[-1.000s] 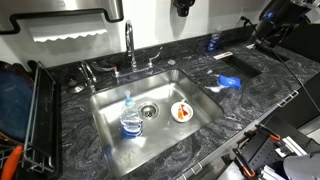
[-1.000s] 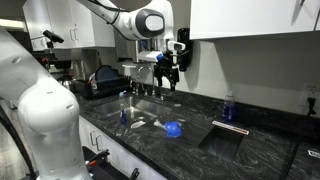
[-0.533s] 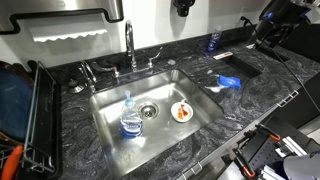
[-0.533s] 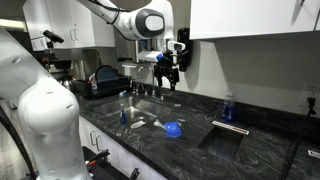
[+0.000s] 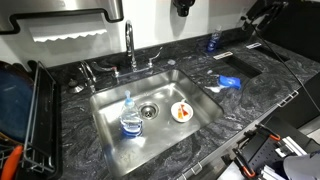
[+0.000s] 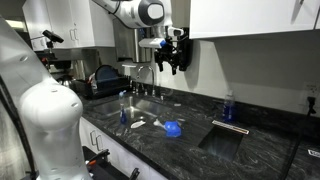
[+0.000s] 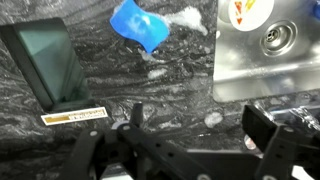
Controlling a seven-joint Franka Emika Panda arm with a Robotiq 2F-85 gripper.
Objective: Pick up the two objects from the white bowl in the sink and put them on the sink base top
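The white bowl point(image 5: 181, 112) sits in the sink point(image 5: 108, 105), right of the drain, with the two objects point(image 5: 182, 113), small orange-and-red pieces, inside. In the wrist view the bowl point(image 7: 250, 9) is cut off by the top edge. My gripper point(image 6: 172, 62) hangs high above the counter right of the sink, open and empty; it also shows at the top edge of an exterior view point(image 5: 183, 6). In the wrist view its fingers point(image 7: 196, 125) spread over the sink base top point(image 7: 150, 90), the dark marbled stone.
A clear blue-topped bottle point(image 5: 130, 118) stands in the sink left of the drain. A blue item point(image 5: 228, 83) lies on the counter right of the sink, also in the wrist view point(image 7: 140, 25). The faucet point(image 5: 130, 45) rises behind the basin. A black dish rack point(image 5: 30, 110) stands at the left.
My gripper has risen a little above the counter. The bowl, pieces, bottle and blue item have not moved.
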